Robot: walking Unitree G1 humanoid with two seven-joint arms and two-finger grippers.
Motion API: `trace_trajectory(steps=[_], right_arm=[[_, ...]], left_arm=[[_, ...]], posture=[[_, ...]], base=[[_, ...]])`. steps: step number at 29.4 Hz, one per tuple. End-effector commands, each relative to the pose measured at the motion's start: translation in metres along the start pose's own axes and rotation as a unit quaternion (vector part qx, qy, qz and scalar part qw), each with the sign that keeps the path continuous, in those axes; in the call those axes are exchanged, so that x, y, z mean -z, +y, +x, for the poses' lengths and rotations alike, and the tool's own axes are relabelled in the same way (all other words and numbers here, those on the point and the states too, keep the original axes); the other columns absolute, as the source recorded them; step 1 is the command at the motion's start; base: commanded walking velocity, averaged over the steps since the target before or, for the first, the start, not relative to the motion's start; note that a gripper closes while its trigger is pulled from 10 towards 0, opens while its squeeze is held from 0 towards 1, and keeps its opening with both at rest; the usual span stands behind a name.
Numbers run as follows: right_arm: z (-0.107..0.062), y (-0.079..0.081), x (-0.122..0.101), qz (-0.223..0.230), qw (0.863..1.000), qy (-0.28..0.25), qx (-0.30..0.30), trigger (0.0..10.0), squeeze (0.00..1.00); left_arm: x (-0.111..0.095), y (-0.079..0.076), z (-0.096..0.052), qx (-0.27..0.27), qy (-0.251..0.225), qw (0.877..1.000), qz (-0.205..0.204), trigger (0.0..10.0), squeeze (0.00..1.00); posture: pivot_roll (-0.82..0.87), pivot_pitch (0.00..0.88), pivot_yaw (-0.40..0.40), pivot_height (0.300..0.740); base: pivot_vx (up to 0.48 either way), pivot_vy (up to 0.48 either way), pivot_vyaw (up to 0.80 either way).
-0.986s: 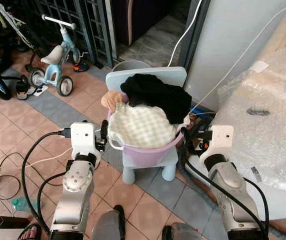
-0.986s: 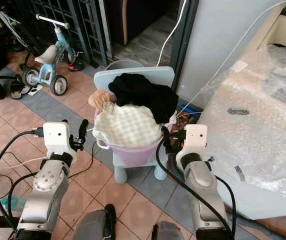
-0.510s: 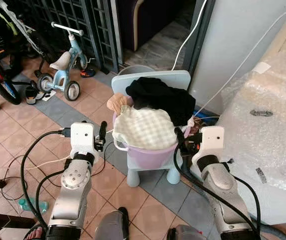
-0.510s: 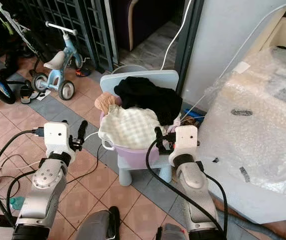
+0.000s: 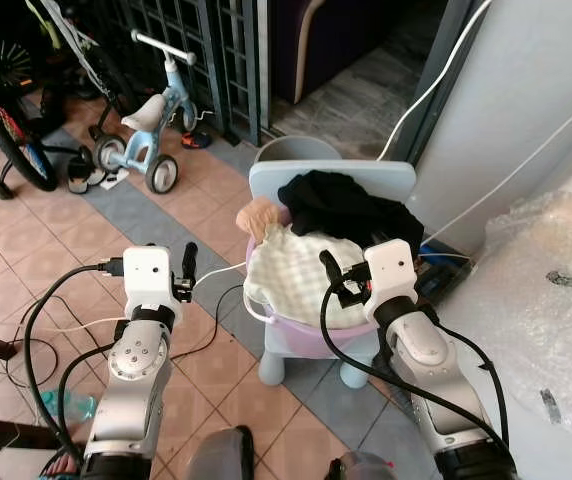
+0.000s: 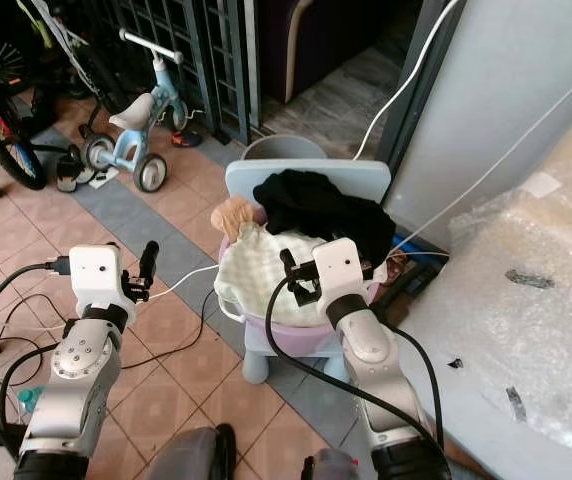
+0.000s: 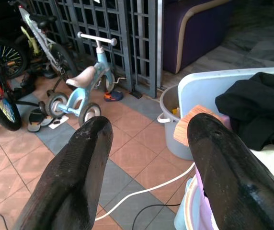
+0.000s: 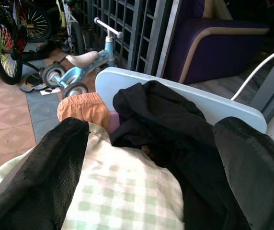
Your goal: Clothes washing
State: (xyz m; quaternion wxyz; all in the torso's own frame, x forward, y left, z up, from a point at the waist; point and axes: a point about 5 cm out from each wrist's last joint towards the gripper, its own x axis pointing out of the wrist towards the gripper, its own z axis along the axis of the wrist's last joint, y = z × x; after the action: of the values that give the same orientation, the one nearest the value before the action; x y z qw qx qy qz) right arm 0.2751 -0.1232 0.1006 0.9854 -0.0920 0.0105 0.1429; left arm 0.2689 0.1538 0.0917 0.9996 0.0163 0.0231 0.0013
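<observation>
Clothes are heaped in a lilac basin that is set on a small pale blue chair on the tiled floor. Nearest the robot, a green-checked cloth is spread over the front of the heap; a black garment is draped behind it against the chair back, and an orange piece is tucked in at the robot's left side. The right gripper is held just above the checked cloth, its two black fingers spread wide apart with nothing between them. The left gripper is held to the robot's left of the basin, apart from it, its fingers likewise parted and empty. A white cable is trailed across the tiles between the left gripper and the basin. On the robot's right, a bulky object in bubble wrap is seen. Behind the chair a grey bucket is placed. Farther off, a light blue balance bike and a bicycle wheel are parked before a dark metal grille.
</observation>
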Motion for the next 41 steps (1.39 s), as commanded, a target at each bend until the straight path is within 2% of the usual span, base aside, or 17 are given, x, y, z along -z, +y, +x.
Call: trace_trajectory(steps=[1, 4, 6, 10, 15, 18, 20, 25, 27, 28, 31, 38, 41], right_arm=[[-0.003, -0.011, 0.004, -0.010, 0.999, 0.010, 0.028, 10.0, 0.00], [-0.002, -0.016, 0.005, -0.030, 0.999, 0.013, 0.043, 10.0, 0.00], [-0.001, -0.017, 0.007, -0.015, 0.999, 0.017, 0.044, 10.0, 0.00], [0.004, -0.021, 0.007, -0.021, 0.998, 0.023, 0.055, 10.0, 0.00], [0.013, -0.023, 0.009, -0.004, 0.997, 0.043, 0.067, 10.0, 0.00], [0.021, -0.024, 0.017, -0.033, 0.995, 0.069, 0.059, 10.0, 0.00], [0.024, -0.025, 0.022, -0.017, 0.995, 0.081, 0.052, 10.0, 0.00], [0.027, -0.030, 0.040, -0.041, 0.991, 0.123, 0.036, 10.0, 0.00], [0.031, -0.032, 0.048, -0.052, 0.989, 0.140, 0.018, 10.0, 0.00], [0.032, -0.032, 0.049, -0.050, 0.988, 0.142, 0.015, 10.0, 0.00], [0.037, -0.025, 0.046, -0.085, 0.987, 0.135, -0.030, 10.0, 0.00], [0.044, -0.023, 0.046, -0.121, 0.981, 0.139, -0.063, 10.0, 0.00], [0.045, -0.024, 0.052, -0.166, 0.972, 0.152, -0.074, 10.0, 0.00]], left_arm=[[0.001, -0.008, 0.000, 0.012, 0.002, 1.000, -0.003, 10.0, 0.00], [0.002, -0.008, 0.000, 0.012, 0.007, 1.000, -0.002, 10.0, 0.00], [0.002, -0.008, 0.000, 0.014, 0.002, 1.000, -0.008, 10.0, 0.00], [0.001, -0.007, 0.000, 0.015, 0.002, 1.000, -0.012, 10.0, 0.00], [0.000, -0.006, -0.001, 0.012, 0.000, 1.000, -0.013, 10.0, 0.00], [0.002, -0.002, -0.003, -0.012, 0.010, 1.000, 0.002, 10.0, 0.00], [0.001, 0.001, -0.004, -0.022, 0.009, 1.000, -0.003, 10.0, 0.00], [0.000, 0.006, -0.009, -0.027, 0.011, 1.000, 0.004, 10.0, 0.00], [0.000, 0.011, -0.016, -0.034, 0.016, 0.999, 0.010, 10.0, 0.00], [0.000, 0.011, -0.017, -0.035, 0.017, 0.999, 0.011, 10.0, 0.00], [0.000, 0.017, -0.021, -0.048, 0.018, 0.999, 0.018, 10.0, 0.00], [-0.001, 0.018, -0.023, -0.048, 0.020, 0.998, 0.021, 10.0, 0.00], [-0.003, 0.017, -0.022, -0.046, 0.020, 0.999, 0.022, 10.0, 0.00]], posture=[[0.02, 0.141, 0.011, 0.740], [0.02, 0.142, 0.009, 0.740], [0.02, 0.142, 0.008, 0.740], [0.03, 0.146, 0.006, 0.740], [0.04, 0.151, 0.004, 0.740], [0.06, 0.158, 0.003, 0.740], [0.07, 0.162, 0.001, 0.740], [0.11, 0.189, -0.005, 0.740], [0.14, 0.202, -0.008, 0.740], [0.14, 0.202, -0.008, 0.740], [0.15, 0.210, -0.009, 0.740], [0.16, 0.211, -0.011, 0.740], [0.16, 0.211, -0.009, 0.740]], base=[[0.480, 0.000, 0.00], [0.374, 0.000, 0.00], [0.349, 0.000, 0.00], [0.382, 0.000, 0.00], [0.431, 0.000, 0.00], [0.205, 0.000, 0.00], [0.000, 0.000, 0.00], [0.000, 0.000, 0.00], [0.000, 0.000, 0.00], [0.000, 0.000, 0.00], [0.000, 0.000, 0.00], [0.000, 0.000, 0.00], [0.000, 0.000, 0.00]])
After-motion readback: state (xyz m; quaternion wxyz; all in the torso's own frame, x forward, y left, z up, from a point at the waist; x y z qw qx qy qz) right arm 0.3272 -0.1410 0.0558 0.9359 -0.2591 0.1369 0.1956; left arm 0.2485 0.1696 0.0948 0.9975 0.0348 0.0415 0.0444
